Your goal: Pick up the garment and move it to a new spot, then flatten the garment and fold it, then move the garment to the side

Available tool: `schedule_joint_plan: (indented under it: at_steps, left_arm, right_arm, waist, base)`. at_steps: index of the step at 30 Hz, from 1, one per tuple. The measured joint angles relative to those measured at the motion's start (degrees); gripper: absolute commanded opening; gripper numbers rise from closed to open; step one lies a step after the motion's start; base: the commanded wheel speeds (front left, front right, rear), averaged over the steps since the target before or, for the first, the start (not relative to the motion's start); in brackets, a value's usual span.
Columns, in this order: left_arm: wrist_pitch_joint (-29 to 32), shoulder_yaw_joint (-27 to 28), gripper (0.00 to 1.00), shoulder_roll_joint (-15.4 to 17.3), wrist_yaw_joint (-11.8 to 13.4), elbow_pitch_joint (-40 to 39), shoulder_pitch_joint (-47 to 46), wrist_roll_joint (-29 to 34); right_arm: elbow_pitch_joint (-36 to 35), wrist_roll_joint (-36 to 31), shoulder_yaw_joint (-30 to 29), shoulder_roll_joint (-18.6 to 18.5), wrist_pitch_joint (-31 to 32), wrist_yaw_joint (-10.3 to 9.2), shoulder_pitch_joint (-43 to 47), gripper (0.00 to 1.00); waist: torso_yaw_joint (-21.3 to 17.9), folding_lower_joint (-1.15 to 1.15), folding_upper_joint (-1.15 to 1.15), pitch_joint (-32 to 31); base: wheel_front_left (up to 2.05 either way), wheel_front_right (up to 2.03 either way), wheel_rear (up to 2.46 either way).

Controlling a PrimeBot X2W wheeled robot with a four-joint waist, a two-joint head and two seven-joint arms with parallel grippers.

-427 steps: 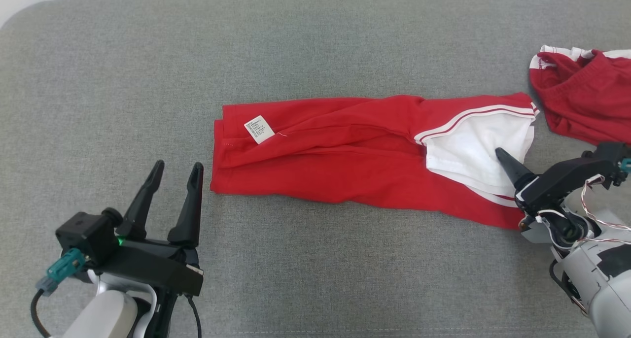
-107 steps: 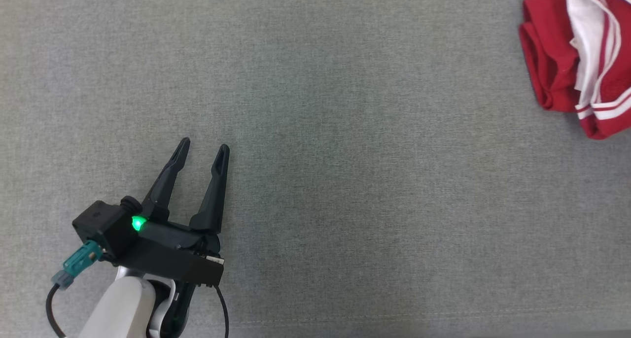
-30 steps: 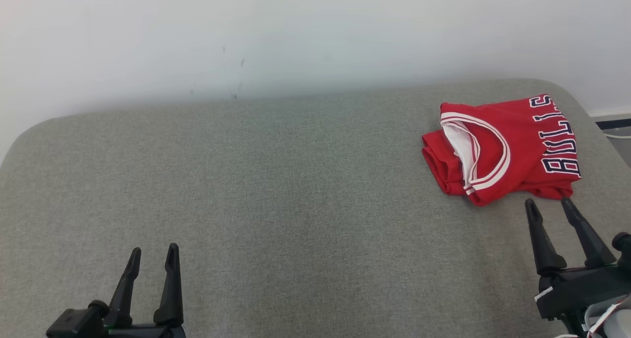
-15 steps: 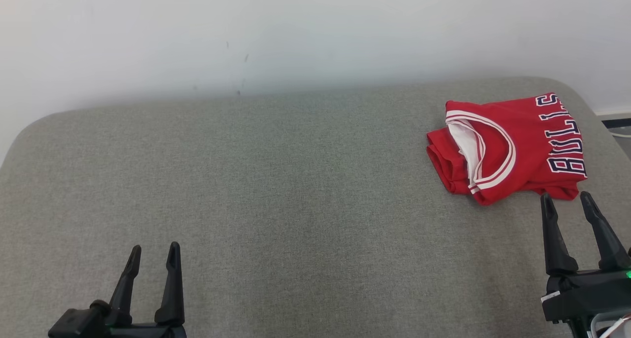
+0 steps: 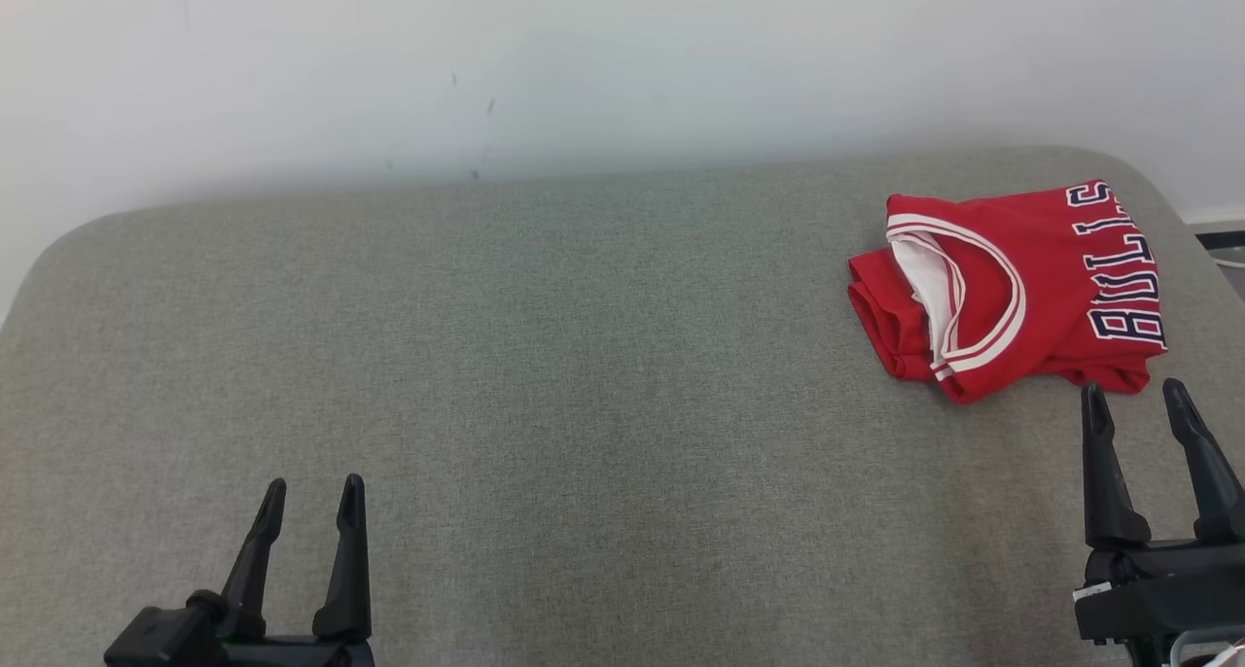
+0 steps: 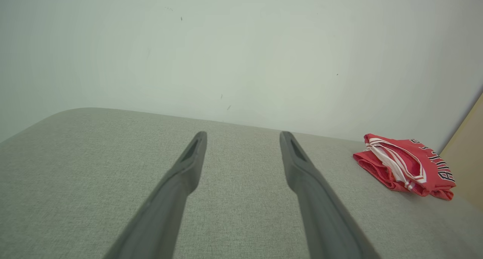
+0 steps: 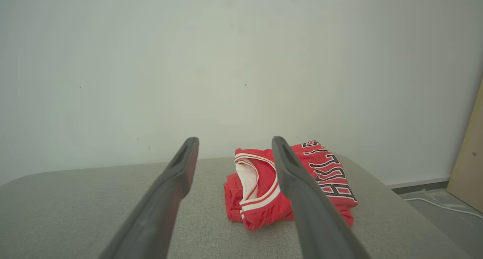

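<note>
Sitting folded at the far right of the grey cushion (image 5: 584,356), jersey (image 5: 1012,293) looks parked aside, so left gripper (image 5: 314,485) and right gripper (image 5: 1133,393) hang empty, fingers spread wide.

left gripper (image 5: 314,480) and right gripper (image 5: 1134,386) bases cut off at head view's bottom edge. jersey (image 5: 1050,288) lower layers hidden under top fold; partly covered by finger (image 7: 305,202) in right wrist view.

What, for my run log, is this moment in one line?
garment: folded, on cushion far right | left gripper: open, empty | right gripper: open, empty, near garment
</note>
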Motion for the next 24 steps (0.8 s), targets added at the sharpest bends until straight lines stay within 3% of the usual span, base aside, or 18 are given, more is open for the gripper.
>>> schedule_joint_plan:
  at_steps: [12, 13, 24]
  left_arm:
    - [0.00, 0.07, 1.00, -0.02, -0.30, 0.00, -0.14, 0.42]
    - [0.00, 0.07, 0.00, -0.03, -0.30, 0.03, -0.17, 0.43]
    - [1.31, 0.45, 0.00, -1.07, -0.30, 3.03, 1.42, -2.38]
  right_arm:
    - [-0.43, -1.03, -1.83, 1.72, 0.00, -0.01, 1.47, 1.00]
    - [-0.38, -1.04, -1.90, 1.87, 0.01, -0.01, 1.48, 0.00]
    - [2.72, 1.96, -2.26, 4.92, 1.51, 0.78, 2.76, 0.00]
  waist:
    - [0.23, 0.00, 0.00, 0.54]
    - [0.27, 0.00, 0.00, 0.58]
    - [0.43, 0.00, 0.01, 0.55]
  base:
    - [0.00, 0.00, 0.00]
    - [0.00, 0.00, 0.00]
    - [0.00, 0.00, 0.00]
